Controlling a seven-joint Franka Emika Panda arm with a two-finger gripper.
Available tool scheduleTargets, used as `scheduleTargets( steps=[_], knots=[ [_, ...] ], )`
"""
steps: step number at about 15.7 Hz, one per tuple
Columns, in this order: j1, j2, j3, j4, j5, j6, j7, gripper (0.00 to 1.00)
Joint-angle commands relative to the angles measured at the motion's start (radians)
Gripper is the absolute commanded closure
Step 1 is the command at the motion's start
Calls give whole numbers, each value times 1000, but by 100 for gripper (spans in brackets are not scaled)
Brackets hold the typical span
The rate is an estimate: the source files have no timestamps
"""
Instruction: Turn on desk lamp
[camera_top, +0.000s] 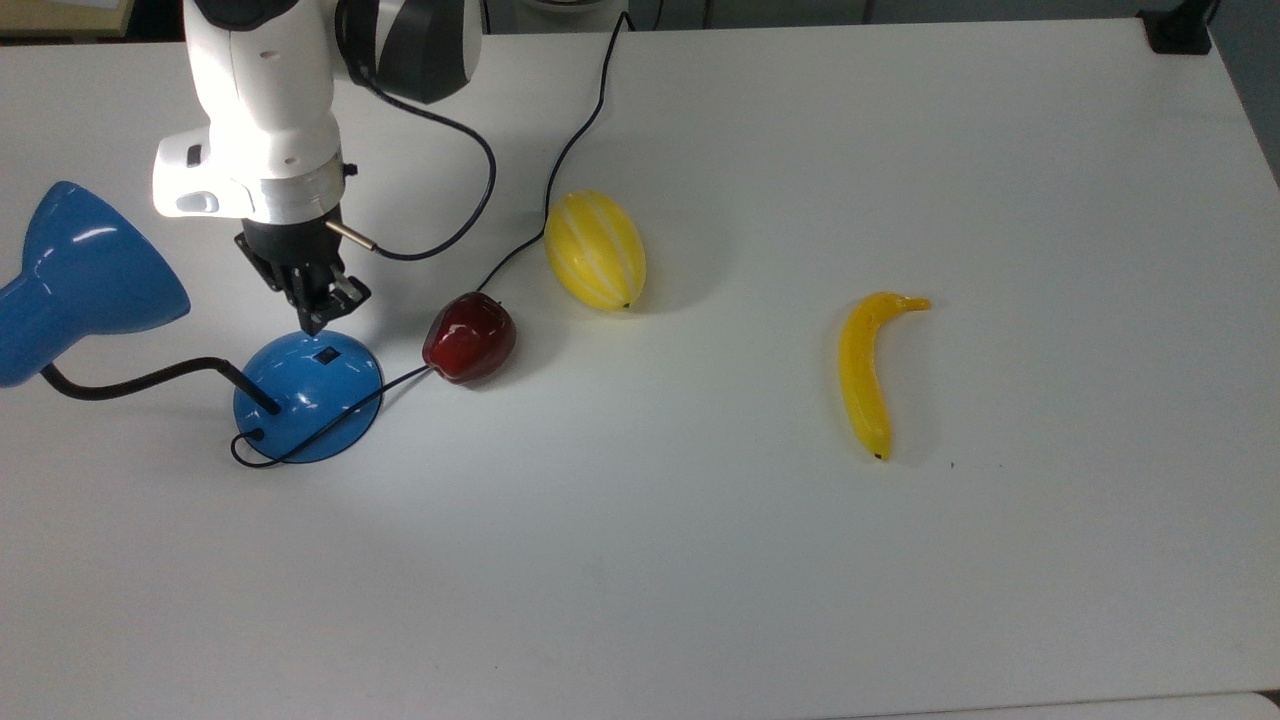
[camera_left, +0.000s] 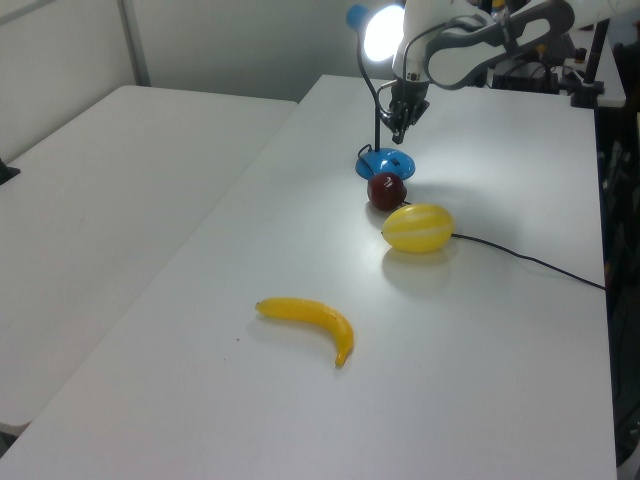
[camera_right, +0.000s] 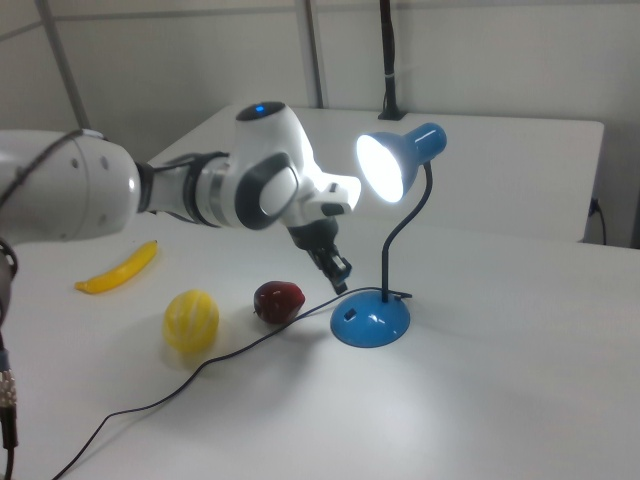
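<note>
We see the pincer (camera_top: 318, 303), its state unclear to us, hovering just above the lit desk lamp (camera_top: 308, 392) near the table (camera_top: 700, 560) corner, touching nothing.

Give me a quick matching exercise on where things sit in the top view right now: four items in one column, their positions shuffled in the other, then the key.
Column 1
1. desk lamp
2. apple
3. melon
4. banana

Column 2
A. lies alone toward the top view's right
B. just beyond the apple, with the black cord running up to it
C. at the top view's left, gripper hanging above its base
D. beside the lamp base, on the base's right in the top view

Pairs: 1-C, 2-D, 3-B, 4-A
</note>
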Motion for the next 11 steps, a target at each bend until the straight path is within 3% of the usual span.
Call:
scheduleTargets(
  steps=[1,5,8,11],
  knots=[
    [70,-132,-4,-39,43,-198,-32,100],
    [117,-296,-6,-82,192,-446,-186,100],
    [136,-408,-6,-129,244,-575,-279,100],
    [136,-481,-6,-172,254,-612,-353,83]
  ],
)
